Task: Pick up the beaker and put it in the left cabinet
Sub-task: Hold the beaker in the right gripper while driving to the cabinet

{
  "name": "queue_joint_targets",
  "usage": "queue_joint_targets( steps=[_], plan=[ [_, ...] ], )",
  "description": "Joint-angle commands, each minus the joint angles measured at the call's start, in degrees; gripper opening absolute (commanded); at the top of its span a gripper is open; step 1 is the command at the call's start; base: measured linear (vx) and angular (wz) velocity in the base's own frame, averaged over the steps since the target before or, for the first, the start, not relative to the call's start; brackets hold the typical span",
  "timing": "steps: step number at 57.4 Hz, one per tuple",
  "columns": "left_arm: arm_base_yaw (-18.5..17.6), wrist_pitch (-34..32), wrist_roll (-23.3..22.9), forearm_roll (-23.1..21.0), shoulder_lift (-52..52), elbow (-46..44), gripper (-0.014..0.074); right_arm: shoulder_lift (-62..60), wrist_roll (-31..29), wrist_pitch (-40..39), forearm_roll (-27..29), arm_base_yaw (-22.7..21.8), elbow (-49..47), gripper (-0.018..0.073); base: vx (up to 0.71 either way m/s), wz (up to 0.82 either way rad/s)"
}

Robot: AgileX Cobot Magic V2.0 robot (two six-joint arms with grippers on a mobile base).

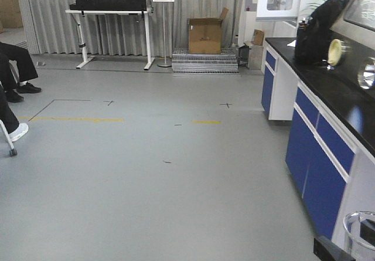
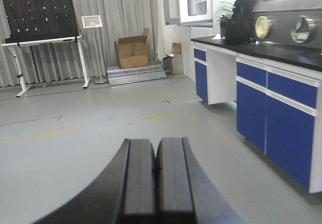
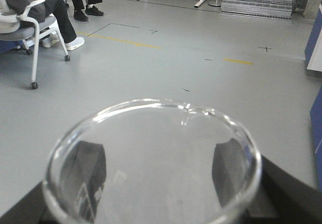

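The beaker is clear glass with a flared rim and fills the lower half of the right wrist view. My right gripper is shut on it, with a dark finger showing through the glass on each side. It is held in the air above the grey floor. Its rim also shows at the bottom right of the front view. My left gripper is shut and empty, its two pads pressed together over the floor. A white wall cabinet is in view above the far end of the bench.
A blue-fronted lab bench with a black top runs along the right, with a black bag on it. A person sits on a wheeled chair at the left. A cardboard box and a pegboard stand are at the back.
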Motion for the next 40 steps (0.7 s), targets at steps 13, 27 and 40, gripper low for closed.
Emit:
queue_joint_targets(
  steps=[13,27,40],
  plan=[
    [-0.3,-4.8,-0.2,-0.5,-1.0,0.9,0.0001,-0.3,-0.3,-4.1,-0.5,-0.2,-1.7,-0.0006,0.66,0.03],
    [-0.3,-4.8,-0.2,-0.5,-1.0,0.9,0.0001,-0.3,-0.3,-4.1,-0.5,-0.2,-1.7,-0.0006,0.71,-0.08],
    [-0.3,-4.8,-0.2,-0.5,-1.0,0.9,0.0001,-0.3,-0.3,-4.1,-0.5,-0.2,-1.7,-0.0006,0.73,-0.10]
  ],
)
